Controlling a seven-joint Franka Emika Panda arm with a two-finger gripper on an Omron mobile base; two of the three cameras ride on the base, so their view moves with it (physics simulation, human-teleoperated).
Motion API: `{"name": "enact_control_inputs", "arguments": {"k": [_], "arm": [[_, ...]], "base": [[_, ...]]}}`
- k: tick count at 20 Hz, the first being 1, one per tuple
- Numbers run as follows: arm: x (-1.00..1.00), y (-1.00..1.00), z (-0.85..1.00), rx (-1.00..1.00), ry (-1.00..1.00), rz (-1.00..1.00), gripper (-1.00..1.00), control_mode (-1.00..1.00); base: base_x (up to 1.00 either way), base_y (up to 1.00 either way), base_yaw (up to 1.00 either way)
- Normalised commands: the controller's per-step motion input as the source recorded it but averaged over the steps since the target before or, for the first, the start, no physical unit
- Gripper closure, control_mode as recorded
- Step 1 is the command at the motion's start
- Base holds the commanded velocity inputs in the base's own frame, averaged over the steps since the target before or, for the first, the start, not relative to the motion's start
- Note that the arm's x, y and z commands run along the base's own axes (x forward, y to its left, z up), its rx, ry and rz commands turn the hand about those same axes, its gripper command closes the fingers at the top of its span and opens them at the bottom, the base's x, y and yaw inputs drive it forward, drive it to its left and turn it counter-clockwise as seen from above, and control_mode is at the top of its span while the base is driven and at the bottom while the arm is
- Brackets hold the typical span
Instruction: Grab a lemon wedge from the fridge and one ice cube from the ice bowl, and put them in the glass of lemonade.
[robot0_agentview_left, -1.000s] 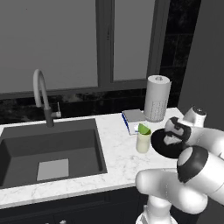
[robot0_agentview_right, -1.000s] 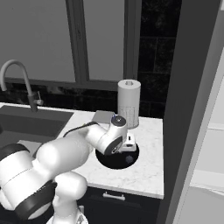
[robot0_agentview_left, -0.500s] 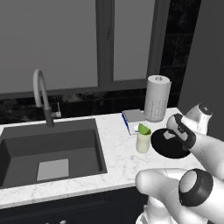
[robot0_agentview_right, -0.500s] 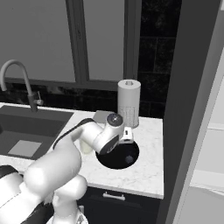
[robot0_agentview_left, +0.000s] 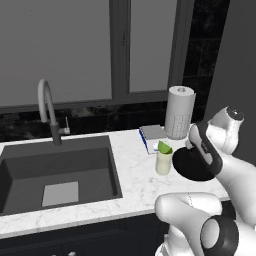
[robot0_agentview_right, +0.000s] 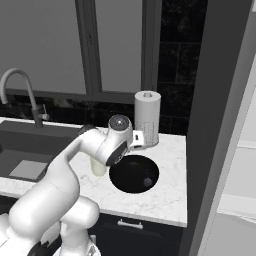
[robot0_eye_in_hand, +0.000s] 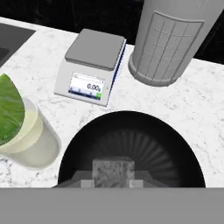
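We hold an ice cube (robot0_eye_in_hand: 113, 171) in narrowed jaws above the bowl (robot0_eye_in_hand: 131, 131). The glass (robot0_eye_in_hand: 26, 140), wedge (robot0_eye_in_hand: 9, 107) on top, sits beside; our fingertips are in view.

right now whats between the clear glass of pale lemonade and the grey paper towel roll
In the hand view, a small white kitchen scale sits between glass and roll.
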Motion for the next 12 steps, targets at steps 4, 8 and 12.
{"name": "enact_control_inputs", "arguments": {"k": [4,8,12], "arm": [[0.0,0.36,0.89,-0.06,0.27,0.0,1.0,-1.0],[-0.19,0.53,0.1,0.04,0.04,0.02,1.0,-1.0],[-0.01,0.49,-0.21,0.11,-0.13,0.05,1.0,-1.0]], "base": [[0.0,0.0,0.0],[0.0,0.0,0.0],[0.0,0.0,0.0]]}}
